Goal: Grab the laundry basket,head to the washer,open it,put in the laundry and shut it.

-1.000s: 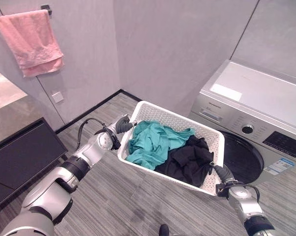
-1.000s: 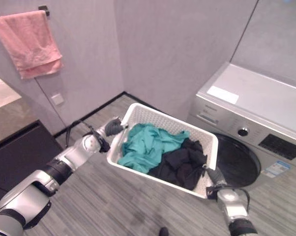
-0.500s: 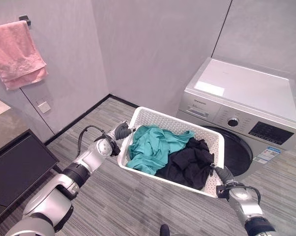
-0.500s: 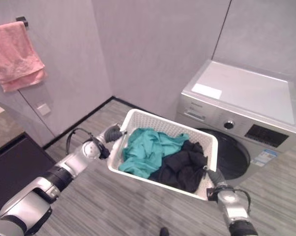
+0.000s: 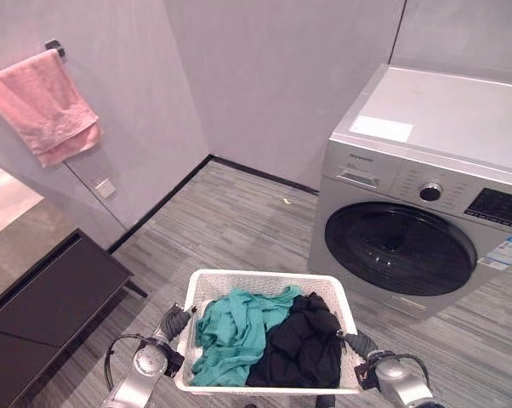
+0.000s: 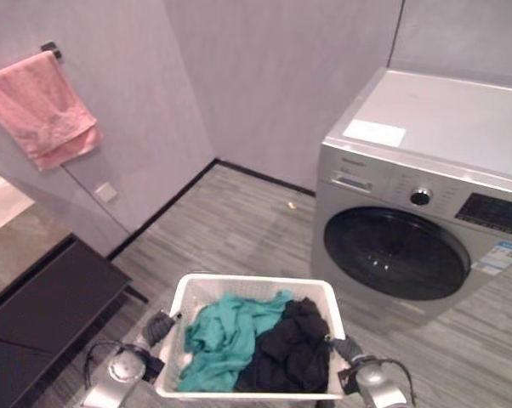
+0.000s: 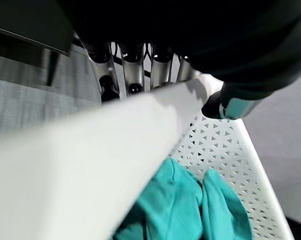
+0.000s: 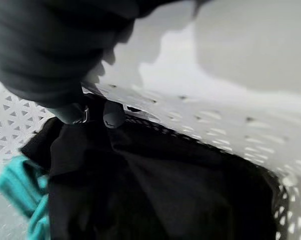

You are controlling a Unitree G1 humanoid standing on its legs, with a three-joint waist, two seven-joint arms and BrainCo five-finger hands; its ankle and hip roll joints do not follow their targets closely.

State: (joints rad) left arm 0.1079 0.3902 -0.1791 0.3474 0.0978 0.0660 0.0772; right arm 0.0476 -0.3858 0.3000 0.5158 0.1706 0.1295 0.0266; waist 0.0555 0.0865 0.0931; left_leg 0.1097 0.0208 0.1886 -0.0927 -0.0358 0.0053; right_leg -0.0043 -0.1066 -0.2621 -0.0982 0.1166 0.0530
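While I stand facing it, washer [image 5: 426, 212]: ahead and to my right, door side toward me, well apart from what I carry.
Washer door [image 5: 399, 249]: round, dark glass, closed; needs a free hand to open, and I judge both are busy now.
Floor [image 5: 239, 221]: grey planks, bare stretch btwn me and washer; looks like the spot to set the load down.
Cabinet [image 5: 35, 314]: dark, low, on my left; pink towel [image 5: 45, 104] on wall rail above it.
Basket [image 5: 264, 282]: white, perforated, held low just in front of me, btwn my two hands; long axis runs left-right across my body, roughly level.
Laundry: teal cloth [image 5: 230, 327] in left half, black cloth [image 5: 303, 344] in right half, both inside basket.
Left hand [image 5: 173, 323]: on basket's left short end; fingers [image 7: 133, 70] curled over rim w/ thumb on the inner wall, so clamped on basket.
Right hand [image 5: 358, 344]: on basket's right short end, thumb hooked over rim onto inner wall by black cloth; closed on basket. Nearer the washer of the two.
Arms: both low, close to body, spread by basket's length.
Key relation: washer lies forward-right of basket; right hand gets to the door first, I judge.
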